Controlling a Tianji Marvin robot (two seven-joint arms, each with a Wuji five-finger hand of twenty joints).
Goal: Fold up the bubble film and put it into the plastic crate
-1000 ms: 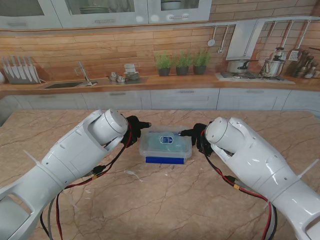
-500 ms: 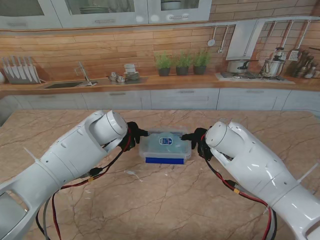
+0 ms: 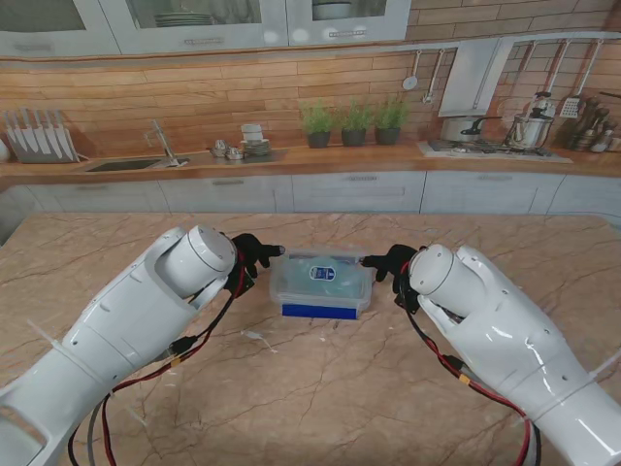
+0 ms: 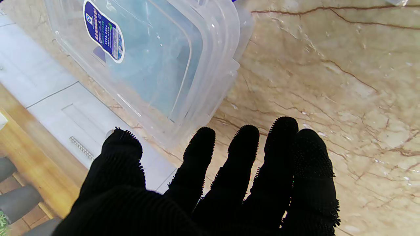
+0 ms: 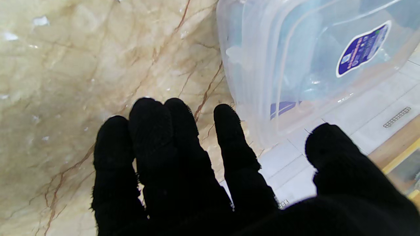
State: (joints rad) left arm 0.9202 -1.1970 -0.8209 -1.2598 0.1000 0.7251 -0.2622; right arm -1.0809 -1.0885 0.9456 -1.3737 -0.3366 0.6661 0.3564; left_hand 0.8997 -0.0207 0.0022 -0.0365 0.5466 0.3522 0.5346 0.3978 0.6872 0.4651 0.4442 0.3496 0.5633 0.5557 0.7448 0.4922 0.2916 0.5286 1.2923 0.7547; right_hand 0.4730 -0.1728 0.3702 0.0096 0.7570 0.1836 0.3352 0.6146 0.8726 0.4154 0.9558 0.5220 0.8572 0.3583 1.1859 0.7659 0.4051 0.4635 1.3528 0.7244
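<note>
you see the plastic crate [image 3: 321, 282] in the middle of the marble table [image 3: 320, 388], with its clear lid on, and a pale blue mass inside that i judge is the bubble film [image 4: 154, 62], already folded in. the left hand [image 3: 254, 254] is just beside the crate's left end, the right hand [image 3: 390, 264] just beside its right end; both hold nothing and their black textured fingers [image 4: 241, 154] are apart. i think the film is very light, soft and springy. the crate is thin, smooth, rounded plastic, probably slippery, so take it at both short ends under the rim.
</note>
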